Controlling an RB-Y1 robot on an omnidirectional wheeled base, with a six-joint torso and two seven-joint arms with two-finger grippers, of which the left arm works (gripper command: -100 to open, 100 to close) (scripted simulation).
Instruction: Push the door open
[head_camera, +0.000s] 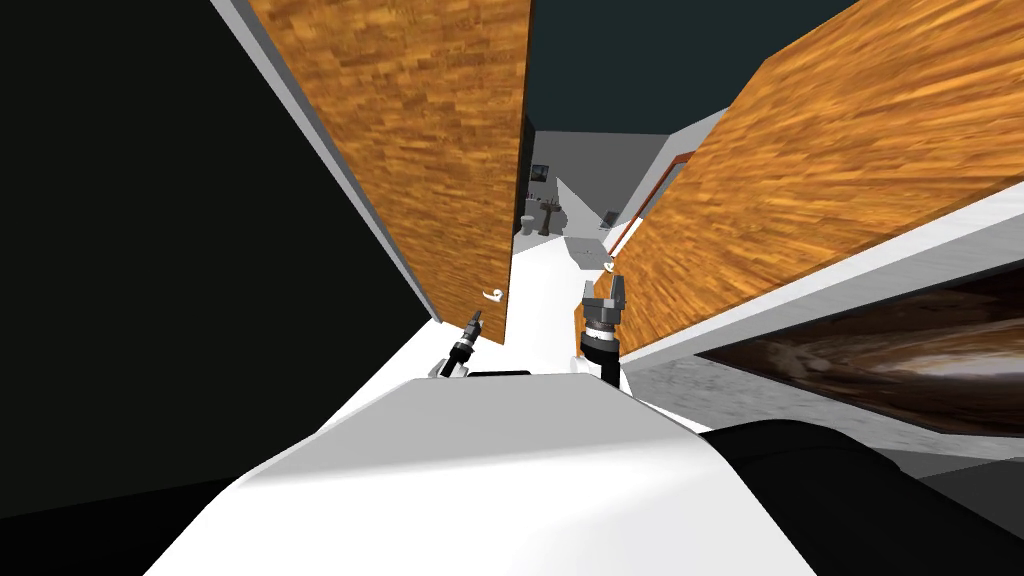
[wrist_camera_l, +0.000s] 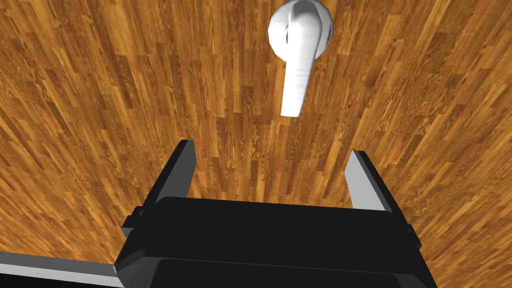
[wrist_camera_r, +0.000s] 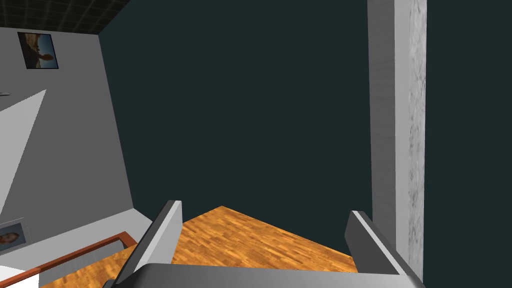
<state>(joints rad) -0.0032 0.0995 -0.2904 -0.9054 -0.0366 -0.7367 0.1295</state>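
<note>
My left pincer, spread apart, faces the wooden door near its lever handle; door looks ajar, pushing unfinished.

**Left door**: stood on the robot's left, with a black area beyond it, further left.
**Lever handle**: sat on the left door near its free edge, ahead of the left gripper and apart from its fingertips.
**Right door**: stood opposite, on the robot's right, with the right gripper just beside its near edge.
**Floor strip**: ran between the two doors toward a room behind them.
**Upright post**: stood beyond the right gripper, to one side of its fingers.
</note>
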